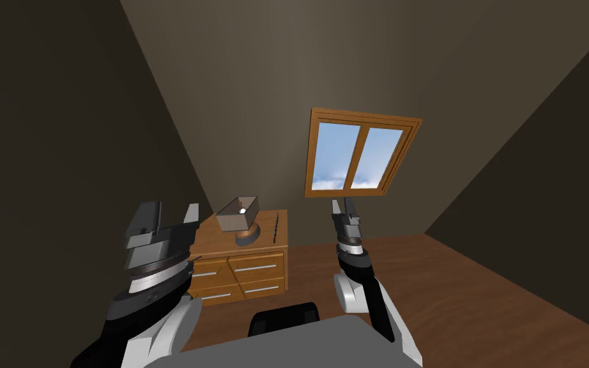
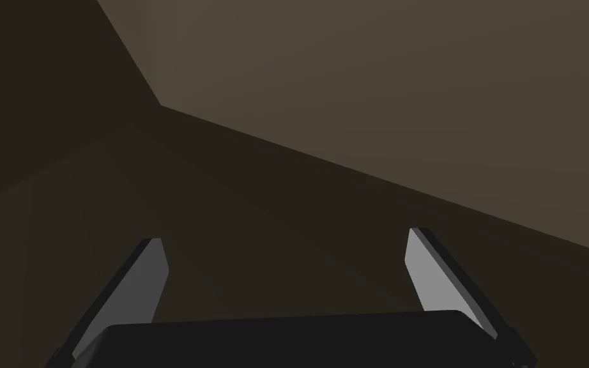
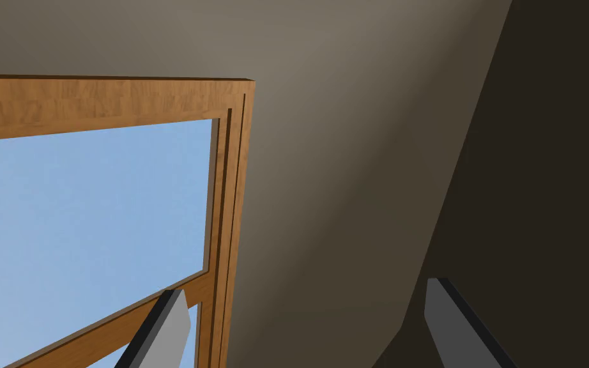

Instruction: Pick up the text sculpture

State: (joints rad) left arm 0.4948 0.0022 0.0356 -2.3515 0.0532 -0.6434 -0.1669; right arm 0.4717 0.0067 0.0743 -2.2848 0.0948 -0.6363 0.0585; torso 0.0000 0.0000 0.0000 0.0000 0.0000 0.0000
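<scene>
A thin, dark, upright strip, which I take for the text sculpture [image 1: 277, 227], stands near the right edge of a wooden dresser's top [image 1: 267, 220]; its lettering is too small to read. My left gripper [image 1: 172, 214] is raised in front of the dresser's left end, well short of the strip, and its fingers [image 2: 149, 281] stand open with nothing between them. My right gripper [image 1: 343, 206] is held up to the right of the dresser, below the window, also open and empty, as its fingers [image 3: 165, 326] show.
A lamp [image 1: 241, 218] with a boxy shade sits on the dresser top left of the strip. The dresser [image 1: 242, 268] has drawers and stands in a wall corner. A wood-framed window [image 1: 360, 153] is on the wall to its right. Brown floor [image 1: 478, 300] stretches right.
</scene>
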